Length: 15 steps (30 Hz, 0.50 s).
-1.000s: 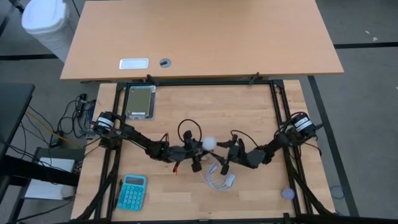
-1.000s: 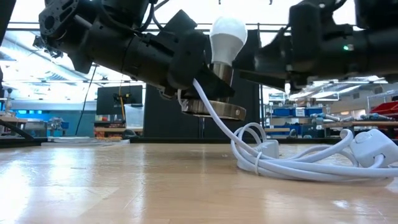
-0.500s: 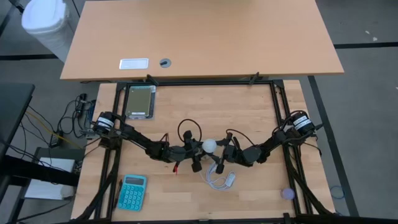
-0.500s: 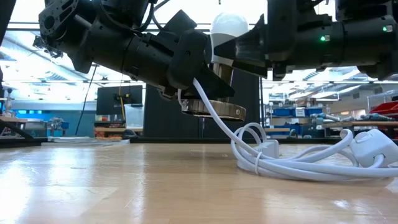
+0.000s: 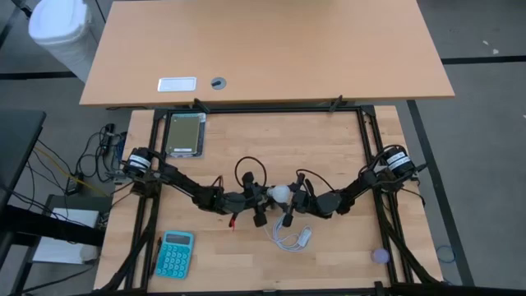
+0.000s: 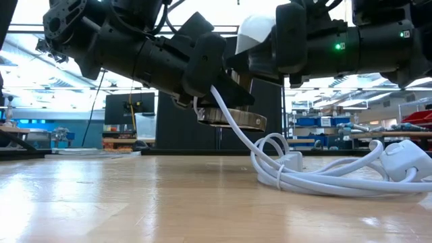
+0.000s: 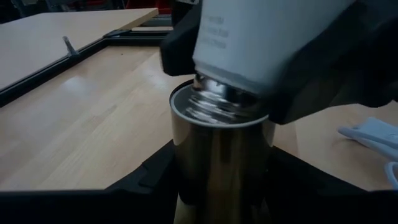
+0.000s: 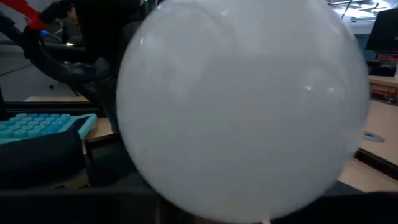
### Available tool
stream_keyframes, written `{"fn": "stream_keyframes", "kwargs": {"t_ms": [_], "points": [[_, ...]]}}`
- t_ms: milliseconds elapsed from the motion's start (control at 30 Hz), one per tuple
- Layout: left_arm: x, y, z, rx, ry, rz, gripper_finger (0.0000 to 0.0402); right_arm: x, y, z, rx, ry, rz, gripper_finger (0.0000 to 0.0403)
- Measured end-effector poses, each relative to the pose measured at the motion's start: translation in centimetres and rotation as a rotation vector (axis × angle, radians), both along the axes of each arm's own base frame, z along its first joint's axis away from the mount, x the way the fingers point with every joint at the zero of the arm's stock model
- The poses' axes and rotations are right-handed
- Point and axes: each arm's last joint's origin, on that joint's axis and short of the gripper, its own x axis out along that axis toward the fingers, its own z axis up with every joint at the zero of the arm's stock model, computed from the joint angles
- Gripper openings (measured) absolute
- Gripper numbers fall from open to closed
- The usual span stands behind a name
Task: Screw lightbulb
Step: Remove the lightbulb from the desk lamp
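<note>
The small white lightbulb stands with its threaded base in the mouth of a metal socket tube, tilted off upright in the low view. The tube rises from a round grey socket disc. My left gripper is shut on the socket and holds it above the table. My right gripper reaches in from the table's right and is closing on the bulb, whose globe fills the right wrist view. My left gripper pinches the socket's metal tube between its two fingers, coming level from the table's left. The socket is lifted clear with its disc at the bottom. Its white cord hangs slack down to the table. My right gripper is closing on the lightbulb's white body between its two fingers, one on each side. It comes roughly level from the table's right. The bulb sits tilted, its thread in the socket's mouth.
The cord's white coil with its plug lies on the table under and in front of the grippers. A teal calculator lies at the near left, a grey tray at the far left, and a small purple disc at the near right.
My right gripper has gone toward the table's left, up to the bulb, and now stands around it. The bulb, upright in the socket before, has tipped toward the right gripper. My left gripper and the socket have kept still.
</note>
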Motion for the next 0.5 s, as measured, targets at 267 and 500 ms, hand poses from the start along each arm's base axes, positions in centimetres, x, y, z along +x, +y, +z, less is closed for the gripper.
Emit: {"fn": "stream_keyframes", "kwargs": {"t_ms": [267, 500], "points": [[0.0, 0.0, 0.0, 0.001, 0.001, -0.001, 0.0188, -0.2, 0.3, 0.3, -0.021, -0.015, -0.022, 0.0145], [0.0, 0.2, 0.0, 0.026, 0.008, 0.008, 0.0188, -1.9, -0.5, 2.8, -0.079, -0.019, -0.110, 0.0160]]}}
